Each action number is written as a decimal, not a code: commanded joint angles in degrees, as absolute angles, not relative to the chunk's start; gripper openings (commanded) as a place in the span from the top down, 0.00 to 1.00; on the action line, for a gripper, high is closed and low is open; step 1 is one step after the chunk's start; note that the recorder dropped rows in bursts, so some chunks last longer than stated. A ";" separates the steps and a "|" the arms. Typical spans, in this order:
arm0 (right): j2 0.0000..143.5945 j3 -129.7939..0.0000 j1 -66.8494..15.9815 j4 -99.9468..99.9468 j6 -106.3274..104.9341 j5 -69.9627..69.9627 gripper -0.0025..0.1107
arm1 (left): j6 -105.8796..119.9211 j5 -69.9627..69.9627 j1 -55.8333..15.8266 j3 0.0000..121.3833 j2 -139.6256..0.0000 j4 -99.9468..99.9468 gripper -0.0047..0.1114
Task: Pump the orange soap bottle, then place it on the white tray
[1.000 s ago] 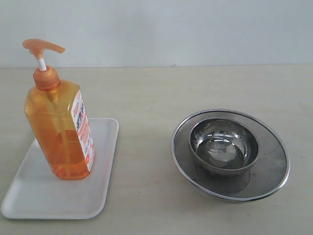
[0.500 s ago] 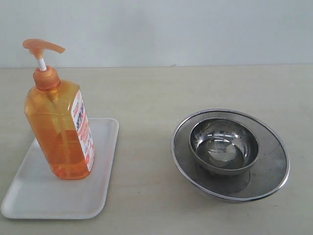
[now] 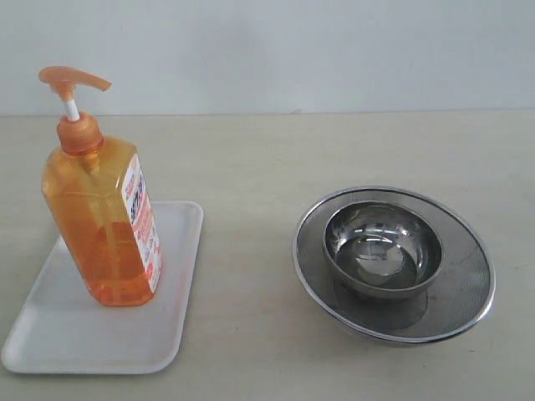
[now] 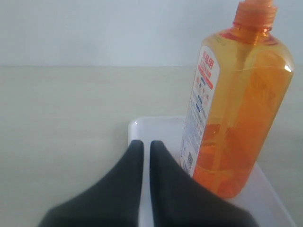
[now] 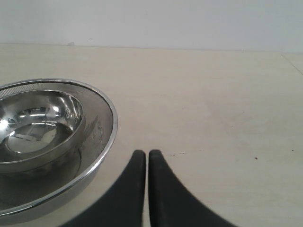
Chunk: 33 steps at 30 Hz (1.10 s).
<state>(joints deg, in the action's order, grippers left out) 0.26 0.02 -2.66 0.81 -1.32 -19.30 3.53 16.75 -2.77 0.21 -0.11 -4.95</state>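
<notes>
**Both claws clenched and empty, bottle upright on the tray**

The left gripper point(image 4: 142, 142) has its two dark fingers pressed together with only a thin slit between them, and it holds nothing. It is held well above the table, short of the white tray point(image 4: 152, 124), just beside the orange soap bottle point(image 4: 236, 109) but apart from it. The right gripper point(image 5: 142, 152) is clenched in the same way and is also empty. It points over bare table point(image 5: 222, 104) next to the mesh strainer point(image 5: 108, 137), which carries a round steel bowl point(image 5: 40, 120).

In the exterior view the bottle stands upright on the tray, toward its far half, and neither arm shows there. The placing step looks done. The pictures cannot show whether the pump was pressed.

On handling, the bottle looks about half full of liquid, so it probably still has some weight. Its tall, narrow body would make it tippy. The smooth translucent plastic is likely slippery and may give a little under a squeeze. A sound hold would span the two broad flat faces at mid-height, below the shoulder, and not the slim white stem. The paper label point(image 4: 201, 109) may offer more friction than bare plastic. The pump head point(image 3: 71, 79) should be pressed straight down from above, since a sideways push could topple the bottle.
</notes>
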 commanded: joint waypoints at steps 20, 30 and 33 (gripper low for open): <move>0.00 0.00 -2.36 0.90 -1.33 -19.13 0.98 | 1.29 16.87 -2.61 0.00 0.00 -5.07 0.92; 0.00 0.00 -2.36 0.90 -1.33 -19.13 0.98 | 1.53 16.87 -2.61 0.00 0.00 -5.07 0.92; 0.00 0.00 -2.36 0.90 -1.33 -19.13 0.98 | 1.53 16.87 -2.61 0.00 0.00 -5.07 0.92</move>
